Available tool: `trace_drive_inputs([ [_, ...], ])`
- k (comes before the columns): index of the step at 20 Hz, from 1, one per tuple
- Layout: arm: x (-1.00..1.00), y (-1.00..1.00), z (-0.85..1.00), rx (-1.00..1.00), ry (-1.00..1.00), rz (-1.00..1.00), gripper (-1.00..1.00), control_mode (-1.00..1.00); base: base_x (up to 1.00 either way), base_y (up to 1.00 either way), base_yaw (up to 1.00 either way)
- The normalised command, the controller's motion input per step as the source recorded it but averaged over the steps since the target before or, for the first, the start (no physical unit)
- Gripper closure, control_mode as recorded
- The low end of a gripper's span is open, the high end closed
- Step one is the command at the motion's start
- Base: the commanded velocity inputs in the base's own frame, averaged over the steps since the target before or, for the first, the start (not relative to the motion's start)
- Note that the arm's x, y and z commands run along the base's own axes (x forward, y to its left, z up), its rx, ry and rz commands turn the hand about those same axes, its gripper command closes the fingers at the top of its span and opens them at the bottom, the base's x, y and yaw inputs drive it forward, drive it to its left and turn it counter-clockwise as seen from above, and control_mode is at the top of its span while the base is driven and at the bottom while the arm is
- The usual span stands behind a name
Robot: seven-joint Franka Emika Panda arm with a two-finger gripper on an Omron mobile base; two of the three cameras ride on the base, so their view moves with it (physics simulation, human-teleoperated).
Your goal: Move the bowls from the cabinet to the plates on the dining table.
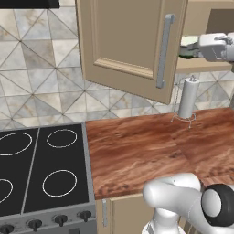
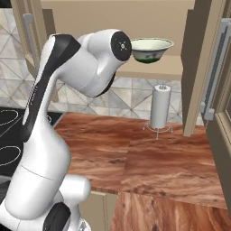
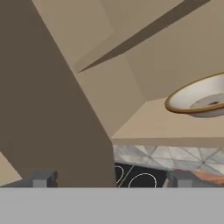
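Wall cabinet (image 1: 132,45) stands open above a reddish-brown wood counter (image 2: 167,158), with grey-beige patterned tile behind, a black stove (image 1: 41,169) to the left and a paper-towel holder (image 2: 159,108) upright at the back of the counter. Pale green-white bowl (image 2: 151,48) sits on the cabinet shelf. Gripper (image 3: 111,178) raised at shelf level, fingers spread wide, nothing between them.

- Cabinet shelf (image 2: 153,67): a pale green-white bowl (image 2: 151,48) sits on it.
- Wood counter (image 2: 149,158) below the shelf: an upright paper towel holder (image 2: 159,108) stands on it.
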Motion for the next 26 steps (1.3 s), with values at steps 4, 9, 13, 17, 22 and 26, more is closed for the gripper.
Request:
trace_drive_inputs([
  [4, 0.37, 0.0, -0.11, 0.0, -0.1, 0.08, -1.0, -1.0, 0.0, 0.0, 0.0],
  [9, 0.41, 0.03, -0.05, 0.0, -0.11, 0.04, -1.0, -1.0, 0.0, 0.0, 0.0],
  [13, 0.49, 0.08, -0.04, 0.0, -0.09, 0.01, -1.0, -1.0, 0.0, 0.0, 0.0],
  [17, 0.49, 0.11, -0.04, -0.01, -0.09, 0.01, -1.0, -1.0, 0.0, 0.0, 0.0],
  [22, 0.47, 0.1, -0.06, -0.02, -0.09, 0.01, -1.0, -1.0, 0.0, 0.0, 0.0],
  [26, 0.5, 0.11, -0.05, -0.01, -0.08, 0.01, -1.0, -1.0, 0.0, 0.0, 0.0],
])
